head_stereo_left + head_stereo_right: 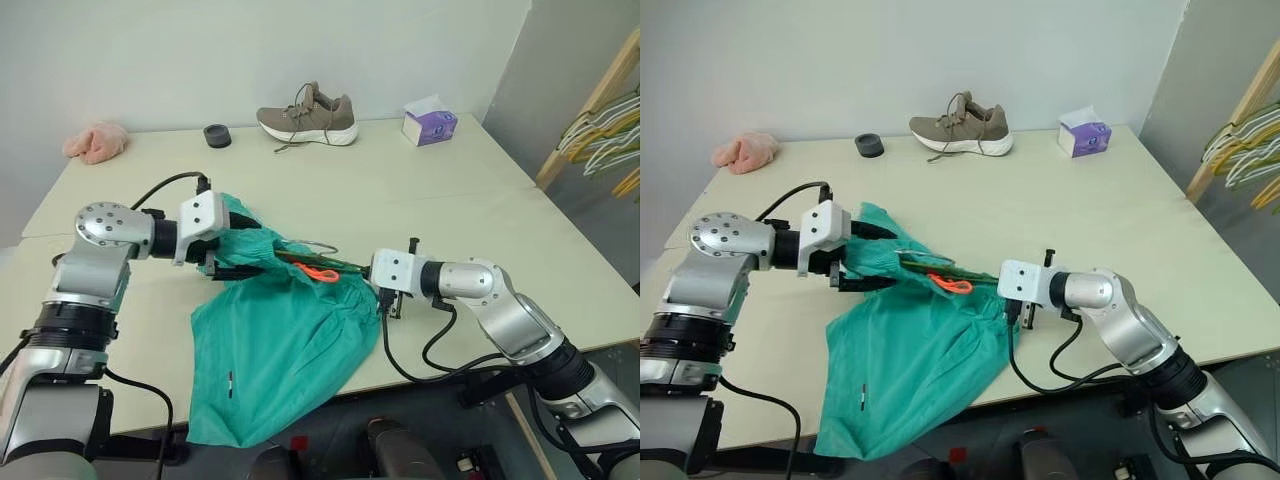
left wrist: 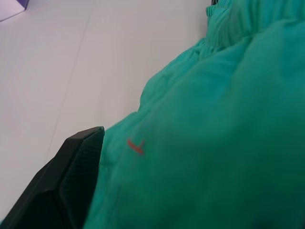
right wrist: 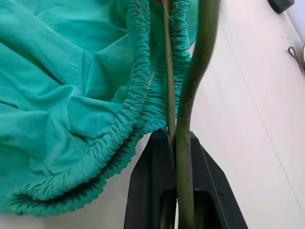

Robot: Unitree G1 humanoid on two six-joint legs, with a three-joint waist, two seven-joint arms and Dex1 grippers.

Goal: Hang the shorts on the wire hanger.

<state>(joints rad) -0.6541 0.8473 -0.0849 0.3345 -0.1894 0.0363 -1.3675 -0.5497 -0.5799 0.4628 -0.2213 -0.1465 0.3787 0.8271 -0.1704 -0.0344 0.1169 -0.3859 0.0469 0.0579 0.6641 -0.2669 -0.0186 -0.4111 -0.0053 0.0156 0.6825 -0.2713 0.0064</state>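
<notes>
Mid-frame, the right end effector (image 3: pixel 178 143) is clamped on the wire hanger (image 3: pixel 167 71), which runs into the waistband of the shorts (image 1: pixel 270 340). These droop over the near tabletop (image 1: pixel 440 190) edge. The left end effector (image 1: pixel 865 257) gapes wide at the cloth. If it pinches poorly, I reckon the fabric slides off. A cream surface against a pale wall; a shoe (image 1: pixel 308 115) and a tissue box (image 1: pixel 430 122) sit far back.

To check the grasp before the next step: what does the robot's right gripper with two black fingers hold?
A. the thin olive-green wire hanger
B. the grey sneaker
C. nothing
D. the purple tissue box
A: in the right wrist view the right gripper is shut on the thin olive-green wire hanger, beside the teal-green fabric shorts.
</notes>
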